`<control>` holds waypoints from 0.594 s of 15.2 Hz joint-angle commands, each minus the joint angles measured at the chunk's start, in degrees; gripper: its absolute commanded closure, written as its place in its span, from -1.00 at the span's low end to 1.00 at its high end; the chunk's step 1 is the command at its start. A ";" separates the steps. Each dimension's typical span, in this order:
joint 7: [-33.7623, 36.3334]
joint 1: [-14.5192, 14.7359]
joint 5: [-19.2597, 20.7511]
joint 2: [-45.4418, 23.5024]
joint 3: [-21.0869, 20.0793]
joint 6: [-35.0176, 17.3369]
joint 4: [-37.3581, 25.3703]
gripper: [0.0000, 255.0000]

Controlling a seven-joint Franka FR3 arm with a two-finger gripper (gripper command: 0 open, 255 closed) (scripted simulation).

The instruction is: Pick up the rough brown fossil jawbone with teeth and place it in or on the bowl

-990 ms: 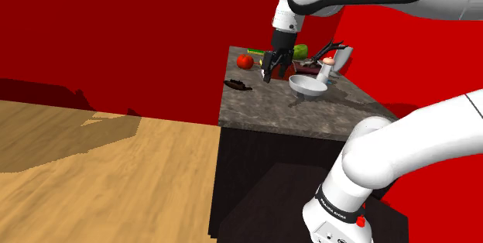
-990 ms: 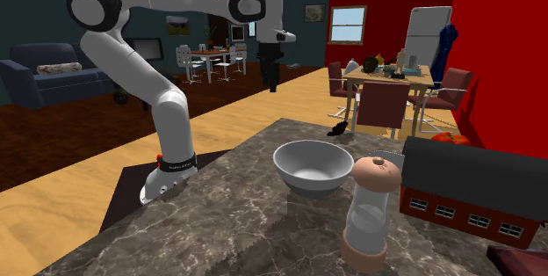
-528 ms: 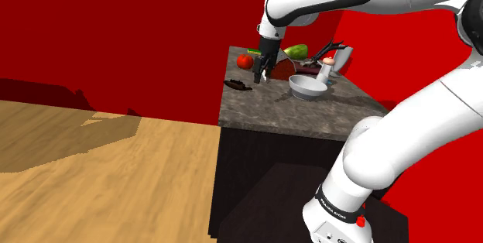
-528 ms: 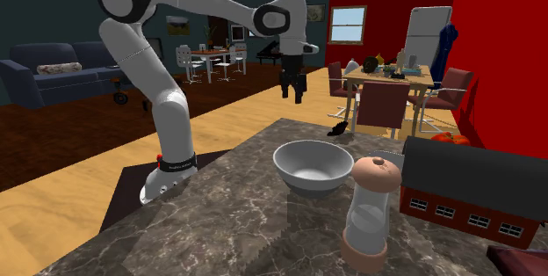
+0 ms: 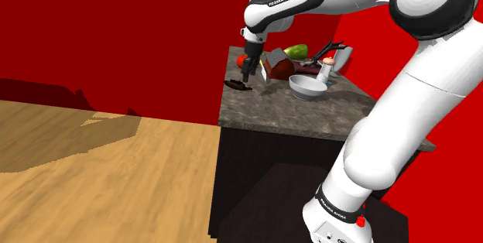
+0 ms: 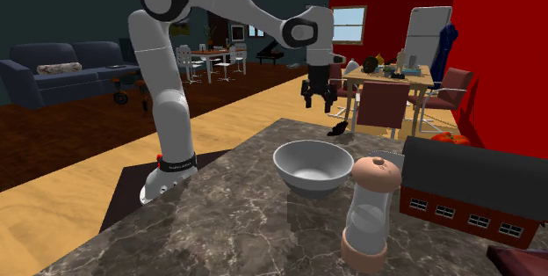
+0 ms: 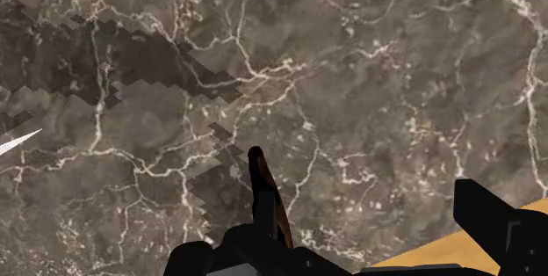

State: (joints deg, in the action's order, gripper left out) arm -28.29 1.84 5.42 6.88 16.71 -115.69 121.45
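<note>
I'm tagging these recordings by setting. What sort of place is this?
Probably an open-plan home, living and dining area together: a dark blue sofa, a dining table with red chairs around it, and a marbled counter in the foreground.

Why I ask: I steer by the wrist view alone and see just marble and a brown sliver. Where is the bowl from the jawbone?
Observer: The bowl sits on the counter at the shoulder view's right of the jawbone, apart from it.
Operator: Is the gripper touching the jawbone?
Observer: No. The gripper hangs above it, fingers open.
Operator: Anything close to the bowl?
Observer: A grinder stands beside it, at the second exterior view's right.
</note>
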 commanded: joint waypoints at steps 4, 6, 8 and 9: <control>-9.20 -0.29 -2.85 -11.74 1.03 -3.08 -9.07 -1.00; -12.48 -0.72 -4.07 -16.34 0.88 -3.56 -13.34 -1.00; -12.85 -0.89 -4.27 -17.09 0.76 -4.29 -13.37 -1.00; -12.91 -0.95 -4.36 -17.39 0.76 -4.99 -12.96 -1.00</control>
State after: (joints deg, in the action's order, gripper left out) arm -40.89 0.97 1.24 -9.85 17.51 -120.07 108.55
